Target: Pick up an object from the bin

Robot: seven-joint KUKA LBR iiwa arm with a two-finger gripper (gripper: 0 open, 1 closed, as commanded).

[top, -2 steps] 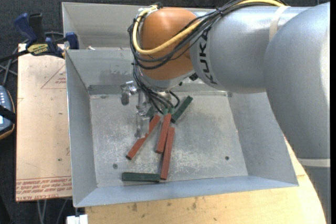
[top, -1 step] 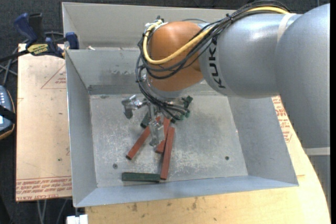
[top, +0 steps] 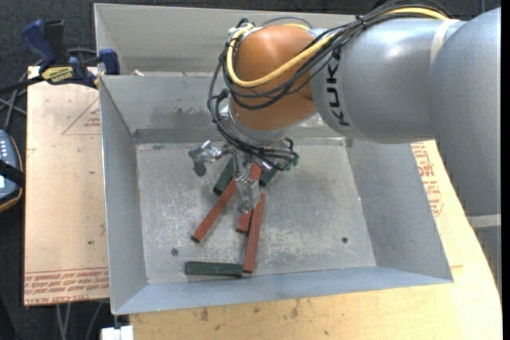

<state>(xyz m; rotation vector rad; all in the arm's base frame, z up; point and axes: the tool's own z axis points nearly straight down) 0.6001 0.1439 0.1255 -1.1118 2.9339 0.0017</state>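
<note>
Claw point(top: 246, 184) perhaps over red bar point(top: 213, 217), lying diagonally

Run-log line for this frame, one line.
pincer low, mid bin | nearest: red-brown sticks, dark green stick | apart: dark green bar by near wall | hold: cannot tell

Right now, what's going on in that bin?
The arm reaches in from the right, and its end effector is down low in the middle of the bin. It sits over a small heap of red-brown sticks and a dark green stick. Another dark green bar lies apart by the front wall. I can't tell if anything is gripped, and all the sticks look to be resting on the floor.
</note>
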